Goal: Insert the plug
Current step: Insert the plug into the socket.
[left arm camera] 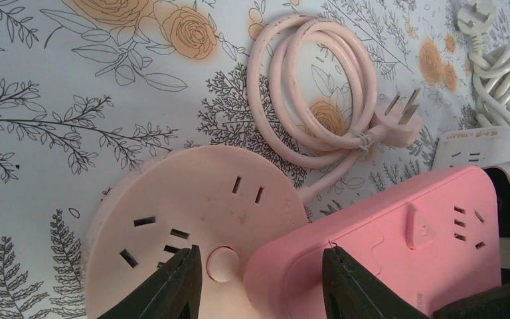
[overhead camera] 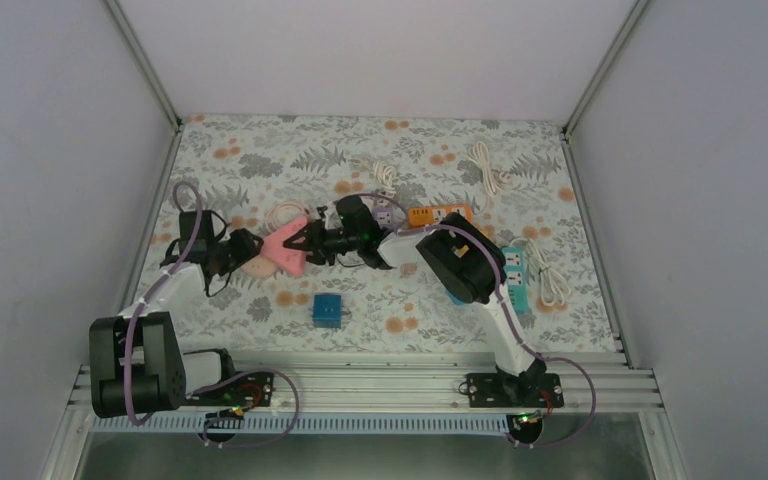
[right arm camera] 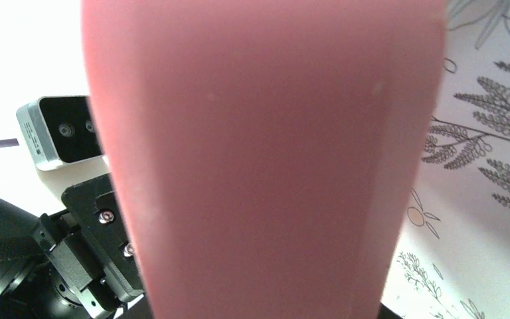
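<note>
Right gripper (overhead camera: 308, 241) reaches across the middle of the tabletop (overhead camera: 440, 150) and is clamped on one end of the pink power strip (overhead camera: 285, 250). Its wrist view shows only pink body, so the grasp is read from overhead. The strip is held tilted with its sockets up, and its free end overlaps the rim of the round socket hub (left arm camera: 186, 206); contact cannot be told. Presumably this presents an outlet and braces it against the push of insertion.

Plug (left arm camera: 398, 121): three-pin, pale pink, lying flat on the tabletop just beyond the strip, at the end of the hub's own coiled cord (left arm camera: 305, 86). Not yet picked up.

Left gripper (left arm camera: 259, 266): jaws apart, nothing between them, hovering above where hub and strip meet. Judgement: it is the free one for fetching the plug, which lies ahead of it beside the coil.

Further out, a white cable bundle (left arm camera: 498, 73) and a white strip (left arm camera: 468, 143) sit near the plug. A blue block (overhead camera: 326, 310) sits alone toward the arm bases. An orange strip (overhead camera: 438, 213) and a teal strip (overhead camera: 515, 275) lie on the right arm's side.
</note>
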Robot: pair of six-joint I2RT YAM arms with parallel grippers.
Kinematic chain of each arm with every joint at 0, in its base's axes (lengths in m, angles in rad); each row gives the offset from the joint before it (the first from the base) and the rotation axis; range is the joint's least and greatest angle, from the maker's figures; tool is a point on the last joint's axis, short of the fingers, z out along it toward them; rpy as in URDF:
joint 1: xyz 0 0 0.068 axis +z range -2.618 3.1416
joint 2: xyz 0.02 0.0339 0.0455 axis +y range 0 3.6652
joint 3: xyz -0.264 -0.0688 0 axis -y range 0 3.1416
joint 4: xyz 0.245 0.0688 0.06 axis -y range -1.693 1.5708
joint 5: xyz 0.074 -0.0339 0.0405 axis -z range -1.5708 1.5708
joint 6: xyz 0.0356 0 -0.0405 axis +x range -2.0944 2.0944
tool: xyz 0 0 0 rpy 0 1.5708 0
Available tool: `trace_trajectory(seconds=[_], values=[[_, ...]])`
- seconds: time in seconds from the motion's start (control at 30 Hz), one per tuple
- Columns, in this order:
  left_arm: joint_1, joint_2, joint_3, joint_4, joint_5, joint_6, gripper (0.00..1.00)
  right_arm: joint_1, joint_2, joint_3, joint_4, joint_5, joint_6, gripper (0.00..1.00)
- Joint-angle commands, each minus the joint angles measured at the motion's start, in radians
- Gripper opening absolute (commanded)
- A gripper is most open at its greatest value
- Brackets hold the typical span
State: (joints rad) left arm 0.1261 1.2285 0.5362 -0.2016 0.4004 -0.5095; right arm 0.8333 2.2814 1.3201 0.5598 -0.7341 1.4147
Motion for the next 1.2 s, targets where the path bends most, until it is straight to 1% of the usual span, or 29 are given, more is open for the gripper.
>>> trace_trajectory(seconds=[0.0,0.1,0.23,0.33,0.43,0.57,0.73,0.87,1.03,1.07,1.17], values=[[-0.007,0.009,-0.01,0.005,-0.007,0.006,0.47,0.024,0.04,-0.078,-0.257,0.079,0.088,0.36],[-0.008,0.021,-0.021,0.018,-0.013,0.006,0.46,0.045,0.026,-0.074,-0.288,0.119,0.102,0.39],[-0.01,0.021,-0.033,0.026,-0.008,0.003,0.45,0.051,0.046,-0.073,-0.291,0.148,0.095,0.4],[-0.013,0.01,-0.04,0.026,-0.006,-0.006,0.42,0.046,0.073,-0.068,-0.29,0.155,0.05,0.39],[-0.021,0.007,-0.051,0.027,-0.011,-0.011,0.38,0.038,0.089,-0.073,-0.291,0.161,0.007,0.38],[-0.031,0.019,-0.076,0.041,-0.007,-0.019,0.26,0.035,0.099,-0.089,-0.28,0.172,-0.012,0.4],[-0.051,0.03,-0.113,0.047,-0.025,-0.042,0.22,0.03,0.116,-0.103,-0.252,0.182,-0.017,0.47],[-0.078,0.029,-0.135,0.042,-0.054,-0.057,0.18,0.023,0.114,-0.105,-0.239,0.197,-0.043,0.48],[-0.091,-0.009,-0.152,0.034,-0.076,-0.065,0.18,0.022,0.115,-0.083,-0.267,0.218,-0.112,0.46],[-0.092,-0.02,-0.144,0.026,-0.075,-0.065,0.19,0.021,0.119,-0.082,-0.268,0.217,-0.117,0.45],[-0.092,-0.064,-0.116,-0.005,-0.066,-0.06,0.27,0.021,0.131,-0.083,-0.263,0.216,-0.141,0.43]])
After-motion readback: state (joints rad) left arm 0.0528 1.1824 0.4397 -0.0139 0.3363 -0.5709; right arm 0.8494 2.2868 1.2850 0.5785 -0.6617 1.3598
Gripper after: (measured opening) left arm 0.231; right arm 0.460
